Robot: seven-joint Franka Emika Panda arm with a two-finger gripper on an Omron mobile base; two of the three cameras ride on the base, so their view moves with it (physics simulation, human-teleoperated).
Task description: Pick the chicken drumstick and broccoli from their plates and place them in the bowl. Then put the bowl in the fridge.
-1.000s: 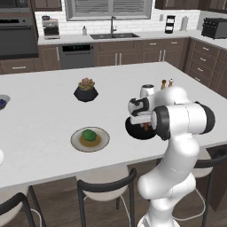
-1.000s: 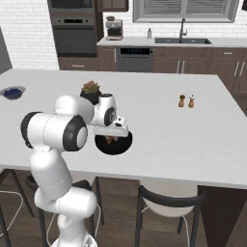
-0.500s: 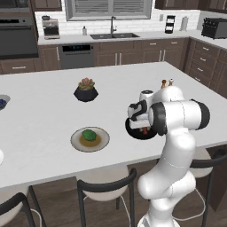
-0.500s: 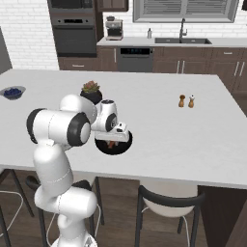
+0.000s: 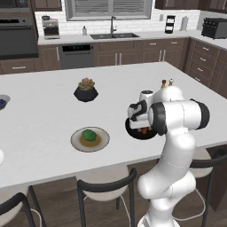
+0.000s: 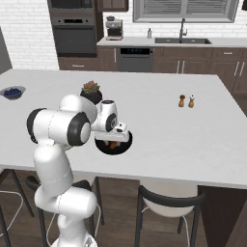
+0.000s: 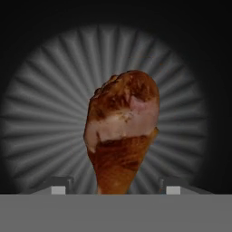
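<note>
Jaws apart, chicken drumstick [image 7: 121,136] between them over the bowl [image 5: 135,132]; withdrawal could drag it out; broccoli [image 5: 89,135] remains plated.

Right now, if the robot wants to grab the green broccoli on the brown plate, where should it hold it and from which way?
Probably from straight above. The broccoli is a small rounded lump sitting in the middle of its flat plate, with nothing beside it. The tool's fingers could close around its widest part, across the middle. The low plate rim shouldn't block a drop from above.
</note>
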